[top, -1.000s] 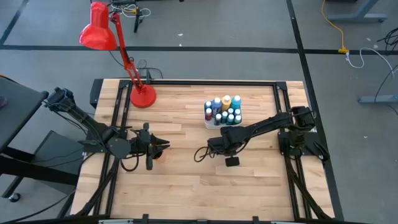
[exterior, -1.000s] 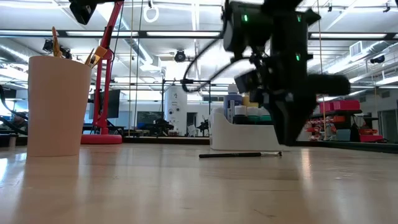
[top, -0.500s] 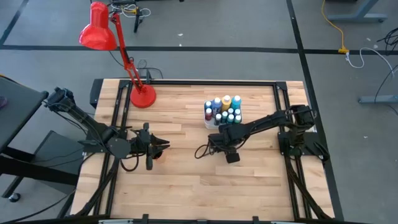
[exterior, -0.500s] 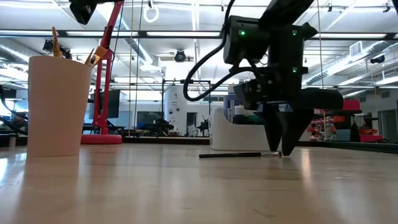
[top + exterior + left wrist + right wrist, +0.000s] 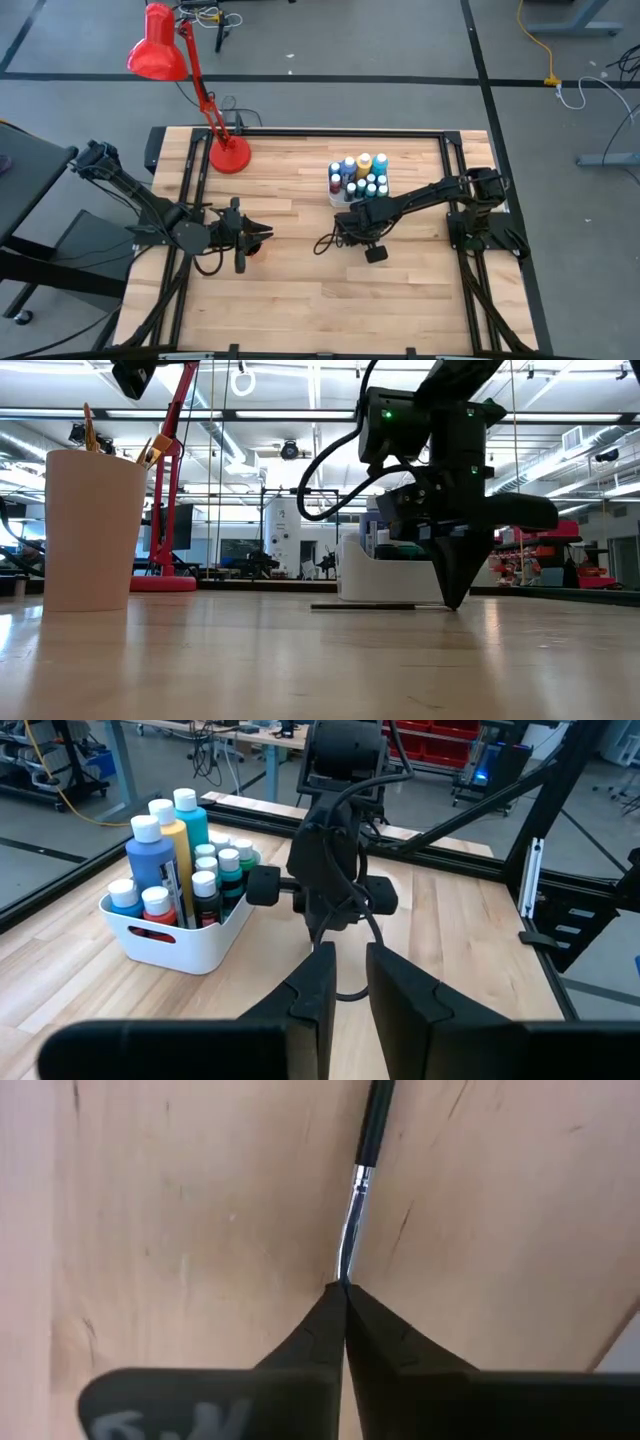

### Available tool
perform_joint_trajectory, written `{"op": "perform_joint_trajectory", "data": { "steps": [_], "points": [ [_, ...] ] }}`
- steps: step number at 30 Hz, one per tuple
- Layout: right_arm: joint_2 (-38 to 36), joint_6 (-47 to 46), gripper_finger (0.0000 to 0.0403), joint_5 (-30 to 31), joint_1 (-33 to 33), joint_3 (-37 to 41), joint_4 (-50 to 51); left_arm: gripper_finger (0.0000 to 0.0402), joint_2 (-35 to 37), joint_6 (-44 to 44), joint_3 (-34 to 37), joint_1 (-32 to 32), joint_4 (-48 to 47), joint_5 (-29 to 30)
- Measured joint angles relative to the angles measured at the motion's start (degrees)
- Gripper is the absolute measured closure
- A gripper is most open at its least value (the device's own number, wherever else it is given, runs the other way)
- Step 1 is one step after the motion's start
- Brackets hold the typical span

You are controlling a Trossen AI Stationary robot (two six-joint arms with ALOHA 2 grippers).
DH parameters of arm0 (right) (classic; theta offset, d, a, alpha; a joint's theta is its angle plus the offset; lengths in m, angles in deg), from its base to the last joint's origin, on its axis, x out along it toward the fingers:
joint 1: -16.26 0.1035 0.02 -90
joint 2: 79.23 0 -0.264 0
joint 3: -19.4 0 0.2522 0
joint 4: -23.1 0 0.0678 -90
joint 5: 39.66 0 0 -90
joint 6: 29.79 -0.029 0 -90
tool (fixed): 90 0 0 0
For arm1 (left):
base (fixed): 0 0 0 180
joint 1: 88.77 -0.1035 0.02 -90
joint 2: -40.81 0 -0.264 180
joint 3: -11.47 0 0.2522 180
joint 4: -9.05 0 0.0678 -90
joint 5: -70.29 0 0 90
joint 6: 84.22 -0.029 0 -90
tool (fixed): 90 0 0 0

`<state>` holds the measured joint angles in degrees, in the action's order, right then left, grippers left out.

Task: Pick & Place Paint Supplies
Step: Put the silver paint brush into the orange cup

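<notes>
Looking at where things stand, I'd say this is pretty far along. The white tray point(image 5: 338, 196) near the back-right part of the table point(image 5: 300, 290) is already packed with paint bottles point(image 5: 172, 860), blue, yellow and teal ones with white caps all standing upright. The cup point(image 5: 88, 530) in the low view has a few brush handles poking out of its top too. So the one loose item I can spot is a single paintbrush point(image 5: 358, 1175) lying flat on the wood, just in front of the tray.

The right gripper point(image 5: 455, 600) is down at table level with its fingertips pinched tight on the metal ferrule end of that brush. In the right wrist view the two fingers meet in a point right where the silver part disappears, so I'd call it clamped on the brush, though it's not lifted yet: the brush is flat on the boards in the low view.

As for which way it lies: the long axis runs straight out from the fingertips, dark handle pointing away from the gripper, bristle end tucked at or under the pinch. In the low view it lies roughly side to side across the table.

The left gripper point(image 5: 345, 985) hangs over the left side of the table, by the cup, fingers just a narrow gap apart and holding nothing.

What's left, by my guess: lift the brush and drop it in with the others.
</notes>
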<state>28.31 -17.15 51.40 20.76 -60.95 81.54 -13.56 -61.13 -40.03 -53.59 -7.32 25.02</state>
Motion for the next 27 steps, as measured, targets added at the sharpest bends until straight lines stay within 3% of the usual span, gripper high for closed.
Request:
{"op": "perform_joint_trajectory", "data": {
  "steps": [8, 14, 18, 22, 27],
  "points": [
    [0.03, 3.29, 0.04, 11.38, 3.3, -4.67, 8.12, 0.0335, 0.0, 0.0, 0.0, -0.02, 0.0, 0.0],
    [0.03, 4.48, 0.0401, 13.97, 7.1, -12.92, 13.51, 0.0335, 0.0, 0.0, 0.0, -0.01, 0.04, 0.0],
    [0.03, 3.34, 0.0399, 9.99, 7.32, -12.11, 10.36, 0.0335, 0.0, 0.09, 0.0, -0.02, 0.07, -2.38],
    [0.03, -2.48, 0.0369, 13.4, 4.61, -8.1, 8.8, 0.0335, 0.0, 0.17, 0.0, 0.0, 0.11, -4.87],
    [0.04, -6.19, 0.0303, 11.38, 0.69, -2.76, 5.24, 0.0335, 0.0, 0.19, 0.0, -0.02, 0.11, -5.38]
  ]
}}
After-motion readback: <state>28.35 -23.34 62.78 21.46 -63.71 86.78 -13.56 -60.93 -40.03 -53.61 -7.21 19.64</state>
